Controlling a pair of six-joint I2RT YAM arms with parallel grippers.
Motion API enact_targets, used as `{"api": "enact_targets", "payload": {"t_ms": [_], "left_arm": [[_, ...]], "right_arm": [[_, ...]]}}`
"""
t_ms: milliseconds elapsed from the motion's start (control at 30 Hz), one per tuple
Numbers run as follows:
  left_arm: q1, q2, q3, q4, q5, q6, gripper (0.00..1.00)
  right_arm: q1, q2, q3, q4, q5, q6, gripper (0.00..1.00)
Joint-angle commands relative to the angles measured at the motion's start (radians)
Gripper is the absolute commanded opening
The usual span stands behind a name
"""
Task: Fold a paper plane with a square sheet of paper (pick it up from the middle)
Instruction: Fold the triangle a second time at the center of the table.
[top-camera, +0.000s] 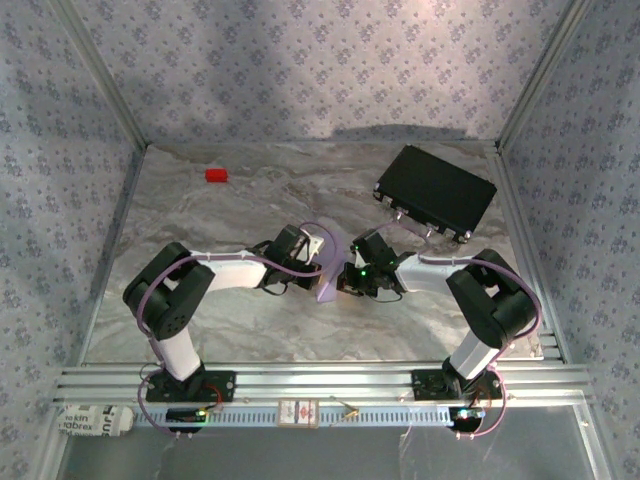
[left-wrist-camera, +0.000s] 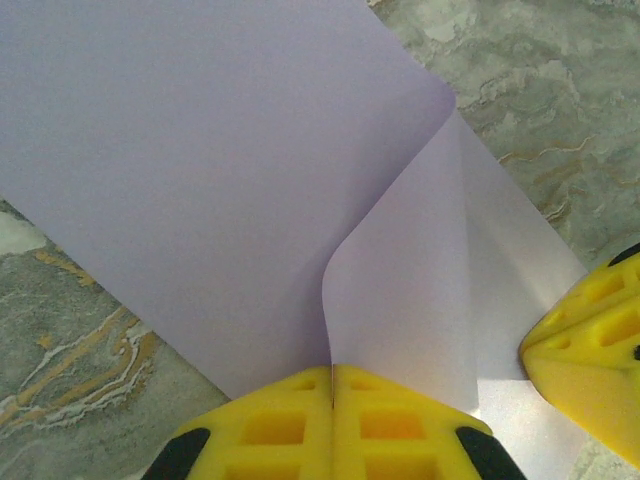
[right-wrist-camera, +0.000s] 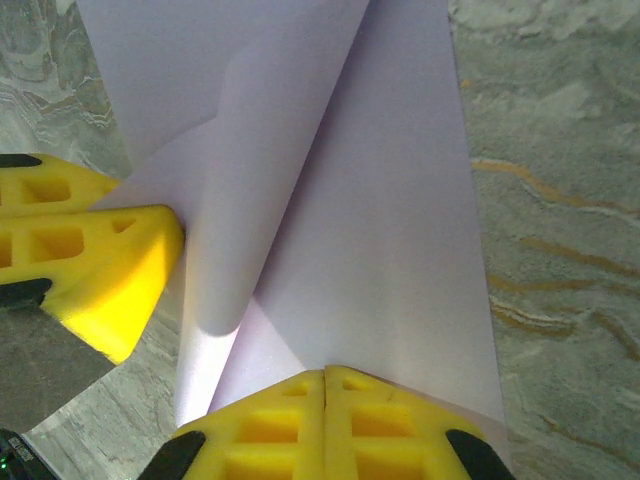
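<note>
Two arms (top-camera: 175, 298) of black joint housings and white tubes (top-camera: 228, 268), bases (top-camera: 190, 386) at seven and five o'clock; lilac cables (top-camera: 142, 385) looped alongside; yellow fingertips (left-wrist-camera: 285, 425) with square recesses

Both arms bend inward, wrists nearly meeting at centre. The left gripper (left-wrist-camera: 332, 372) and the right gripper (right-wrist-camera: 325, 374) each pinch the paper (left-wrist-camera: 200, 150), jaws closed.

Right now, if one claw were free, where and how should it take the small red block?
Probably from straight above, pinching its two long sides. The red block lies flat and low on the table, wider than deep, with bare surface around it. The left claw is nearer, though shut on the paper.
</note>
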Motion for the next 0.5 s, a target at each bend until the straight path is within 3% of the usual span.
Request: {"api": "enact_targets", "payload": {"t_ms": [0,333,467], "left_arm": [[0.004,0.024,0.002,-0.006,0.009,0.020,0.05],[0.004,0.021,0.002,-0.013,0.013,0.023,0.04],[0.005,0.025,0.002,-0.011,0.015,0.023,0.04]], "right_arm": [[-0.006,-0.001,-0.021,-0.069,0.036,-0.019,0.05],[-0.027,-0.067,-0.032,0.028,0.013,0.027,0.07],[-0.052,-0.061,-0.037,0.144,-0.042,0.087,0.01]]}}
